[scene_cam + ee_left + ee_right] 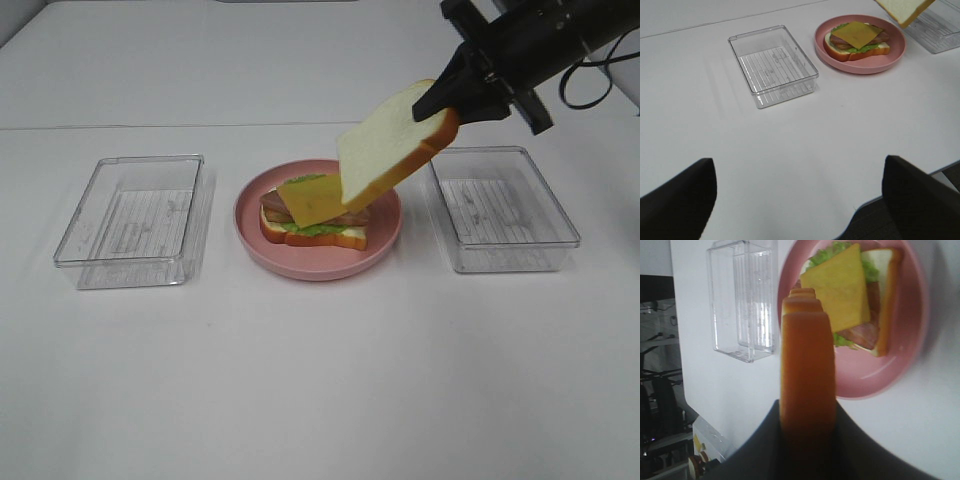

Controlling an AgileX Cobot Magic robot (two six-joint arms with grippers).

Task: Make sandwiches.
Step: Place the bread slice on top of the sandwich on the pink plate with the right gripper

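Observation:
A partly built sandwich (315,218) lies on the round pink plate (385,240): a bread slice, green lettuce, bacon and a yellow cheese slice (312,198) on top. It also shows in the left wrist view (856,41) and the right wrist view (850,295). My right gripper (447,103) is shut on a second white bread slice (388,150) with orange-brown crust, held tilted above the plate's right side. In the right wrist view the slice (806,370) is seen edge-on between the fingers (765,440). My left gripper (800,200) is open and empty, high over the table, far from the plate.
One clear plastic tray (135,220) stands left of the plate and another (502,208) stands right of it. Both look empty. The white table (320,380) stretches out in front of them.

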